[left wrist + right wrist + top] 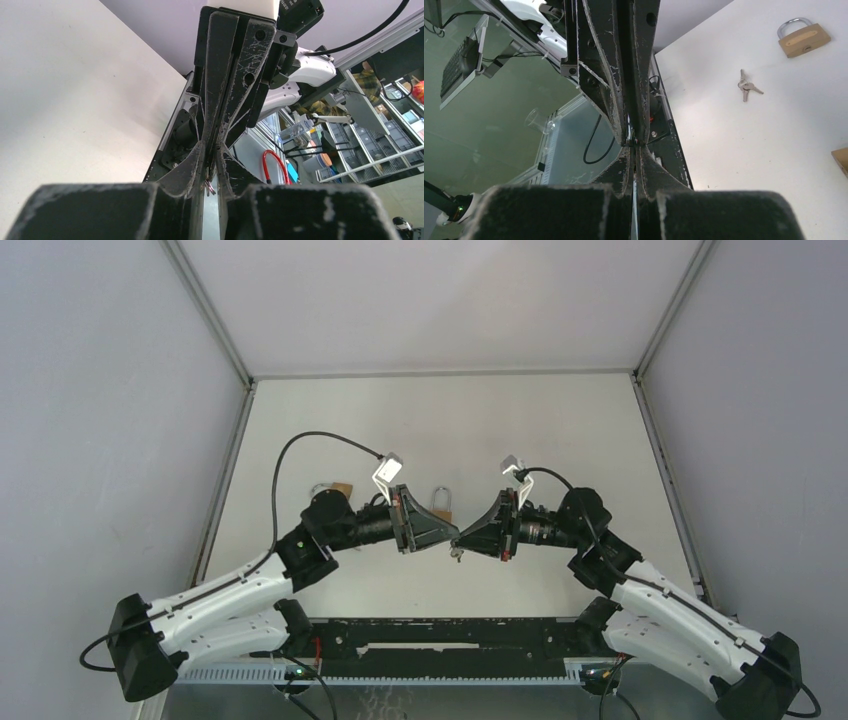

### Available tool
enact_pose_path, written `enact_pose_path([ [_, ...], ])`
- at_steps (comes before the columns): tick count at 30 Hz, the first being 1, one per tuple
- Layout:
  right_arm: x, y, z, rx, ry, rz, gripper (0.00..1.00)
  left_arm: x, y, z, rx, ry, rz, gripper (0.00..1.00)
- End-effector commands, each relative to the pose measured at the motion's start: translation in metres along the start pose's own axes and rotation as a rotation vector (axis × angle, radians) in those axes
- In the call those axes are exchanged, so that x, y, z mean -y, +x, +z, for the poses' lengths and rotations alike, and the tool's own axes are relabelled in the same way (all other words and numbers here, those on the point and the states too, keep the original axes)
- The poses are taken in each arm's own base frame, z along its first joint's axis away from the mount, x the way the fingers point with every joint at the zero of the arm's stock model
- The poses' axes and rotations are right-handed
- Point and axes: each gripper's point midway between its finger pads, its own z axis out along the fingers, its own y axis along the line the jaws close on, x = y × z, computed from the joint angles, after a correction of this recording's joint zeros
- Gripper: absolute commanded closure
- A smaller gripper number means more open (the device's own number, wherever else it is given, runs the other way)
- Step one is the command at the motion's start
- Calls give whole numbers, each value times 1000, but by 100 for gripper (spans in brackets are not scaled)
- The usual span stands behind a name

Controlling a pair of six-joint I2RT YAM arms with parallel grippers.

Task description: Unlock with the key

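White tabletop centre: the right gripper, pinched closed, holds the key. The left gripper, slightly open, meets it tip to tip. The padlock lies just beyond toward the far edge, shackle pointing away, nearer the left arm.

No text, label, brand or number can be read in any view. A faint white mark on the black housing at the top edge of the left wrist view is too small to make out.
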Motion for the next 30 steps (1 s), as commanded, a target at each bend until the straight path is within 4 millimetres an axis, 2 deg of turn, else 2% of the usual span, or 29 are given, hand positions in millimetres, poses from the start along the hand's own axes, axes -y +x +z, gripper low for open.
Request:
enact_pose_path([
  [1,-5,-24,-2,105,2,-48,100,4,-3,2,13,19,-1,83],
  [12,-6,-36,-3,177,2,-42,100,8,-13,6,78,44,-55,85],
  [23,-11,-45,-3,211,-16,-41,100,6,-15,7,88,36,-60,87],
  [30,-13,-53,-4,248,-16,-25,100,4,-13,7,86,34,-58,97],
])
